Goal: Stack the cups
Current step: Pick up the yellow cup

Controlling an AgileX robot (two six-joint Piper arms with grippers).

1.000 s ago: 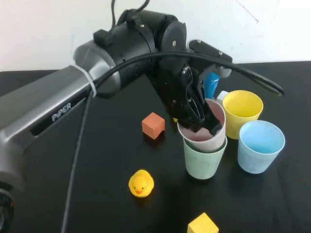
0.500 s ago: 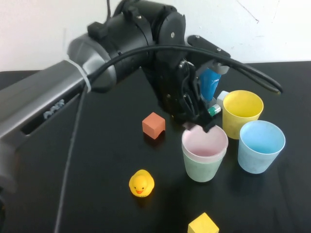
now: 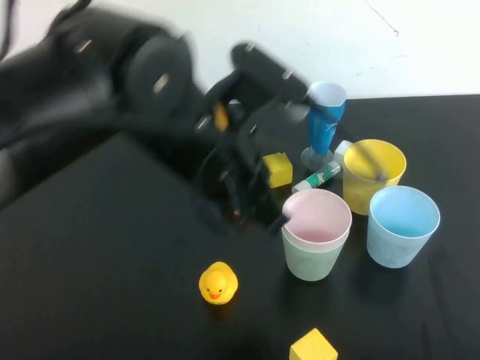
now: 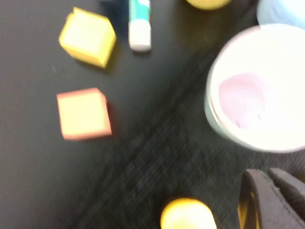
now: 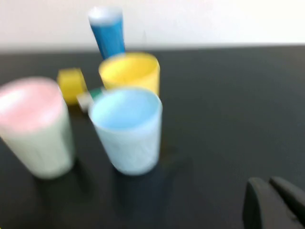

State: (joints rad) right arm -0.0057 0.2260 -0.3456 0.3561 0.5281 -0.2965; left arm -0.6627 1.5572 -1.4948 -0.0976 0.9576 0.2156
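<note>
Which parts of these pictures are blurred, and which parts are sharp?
High view: the left arm and its left hand are smeared, while the pink cup nested in the green cup is sharp. Left wrist view: everything is soft. Right wrist view: the right hand and cups are slightly blurred.

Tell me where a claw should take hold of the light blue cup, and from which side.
Grip the light blue cup by its rim, coming down from above with one finger inside the open mouth. It stands upright and apart from the yellow cup behind it. Its right side looks free, probably suiting the right claw. The left claw hangs beside the pink cup.
</note>
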